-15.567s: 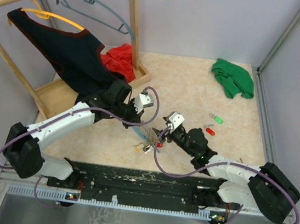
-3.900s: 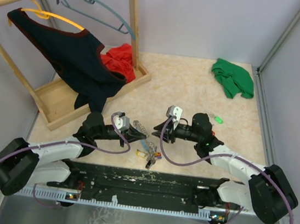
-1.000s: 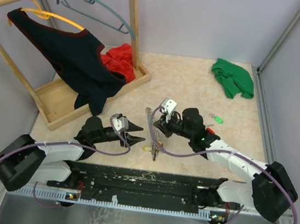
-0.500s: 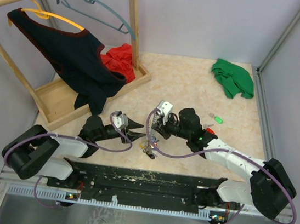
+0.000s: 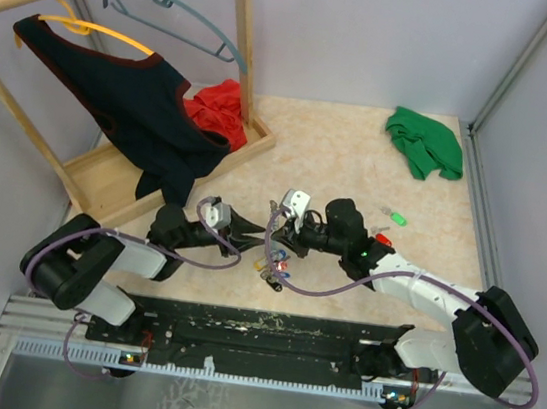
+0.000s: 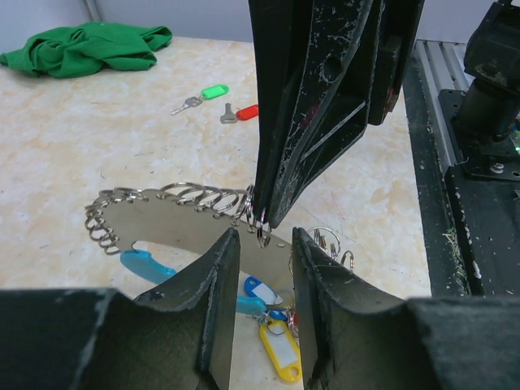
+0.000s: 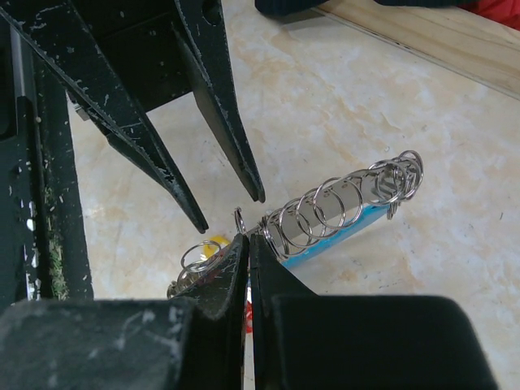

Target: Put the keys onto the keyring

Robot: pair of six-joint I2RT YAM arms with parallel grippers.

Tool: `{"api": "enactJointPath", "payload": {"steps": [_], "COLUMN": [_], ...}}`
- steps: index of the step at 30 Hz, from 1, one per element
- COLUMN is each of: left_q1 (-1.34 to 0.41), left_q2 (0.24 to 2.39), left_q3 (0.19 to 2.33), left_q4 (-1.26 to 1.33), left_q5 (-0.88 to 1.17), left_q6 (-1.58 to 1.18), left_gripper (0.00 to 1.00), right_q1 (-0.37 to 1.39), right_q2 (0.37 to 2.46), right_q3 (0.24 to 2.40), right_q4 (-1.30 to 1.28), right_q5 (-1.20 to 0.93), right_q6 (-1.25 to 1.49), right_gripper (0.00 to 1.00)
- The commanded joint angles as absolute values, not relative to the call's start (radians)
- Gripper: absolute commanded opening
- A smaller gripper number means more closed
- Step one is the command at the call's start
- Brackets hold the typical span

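two keys lie loose on the tabletop [image 5: 361,156], right of the keyring [image 5: 274,253]: a green key [image 5: 396,219] and a red key [image 5: 383,240]. the right gripper [image 7: 248,244] has its jaws pinched shut on the keyring's coil. the left gripper [image 6: 264,240] has its jaws narrowly apart just beside that pinch. far left of the keyring, a wooden tray [image 5: 101,212] holds a red cloth [image 5: 215,111].

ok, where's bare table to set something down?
Free: back-centre strip between the wooden rack base and the green cloth; also the right edge past the green key and red key. Crowded: front centre, where left hand and right hand meet at the keyring.
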State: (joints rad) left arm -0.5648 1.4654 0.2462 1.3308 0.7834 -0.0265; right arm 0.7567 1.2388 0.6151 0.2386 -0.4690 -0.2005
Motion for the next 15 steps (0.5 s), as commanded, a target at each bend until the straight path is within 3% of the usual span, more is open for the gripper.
{"api": "enactJointPath", "payload": {"steps": [1,15], "left_q1": [-0.56,-0.56], "left_q2": [1.486,1.531], "left_q3": [0.286,0.307], "left_q4": [1.345,1.338], "left_q5": [0.842,0.883], "left_q6": [-0.008,-0.009], "left_gripper": [0.37,0.23], "right_q1": [0.763,0.762], "right_q2": [1.244,1.244], "right_q3": [0.623,0.627], "right_q4": [0.284,0.282], "right_q5": [-0.502,-0.512], "right_q6": [-0.218,-0.219], "right_gripper": [0.0,0.0]}}
